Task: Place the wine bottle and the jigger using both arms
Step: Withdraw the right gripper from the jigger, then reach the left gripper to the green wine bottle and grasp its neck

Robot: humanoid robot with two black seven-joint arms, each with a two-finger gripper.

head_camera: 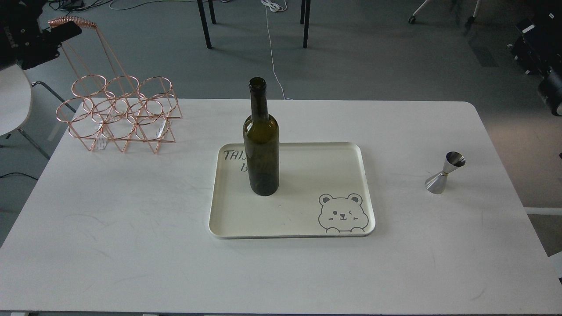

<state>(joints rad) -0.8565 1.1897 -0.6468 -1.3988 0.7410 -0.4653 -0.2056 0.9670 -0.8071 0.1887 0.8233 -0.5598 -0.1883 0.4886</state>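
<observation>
The dark olive-green wine bottle [261, 149] stands upright on the left part of a cream tray [351, 151] in the middle of the white table. The shiny steel jigger [444, 173] stands upright on the table near the right edge, apart from the tray. My left gripper [41, 37] is raised at the far top left, off the table, beside the top of the copper rack. My right gripper [533, 41] is raised at the far top right, well above and behind the jigger. Both are dark, and their fingers cannot be told apart.
A copper wire bottle rack [118, 112] with a tall handle stands at the table's back left corner. The tray has a bear drawing [341, 213] at its front right. A white chair [13, 103] stands left of the table. Table legs and cables are on the floor behind.
</observation>
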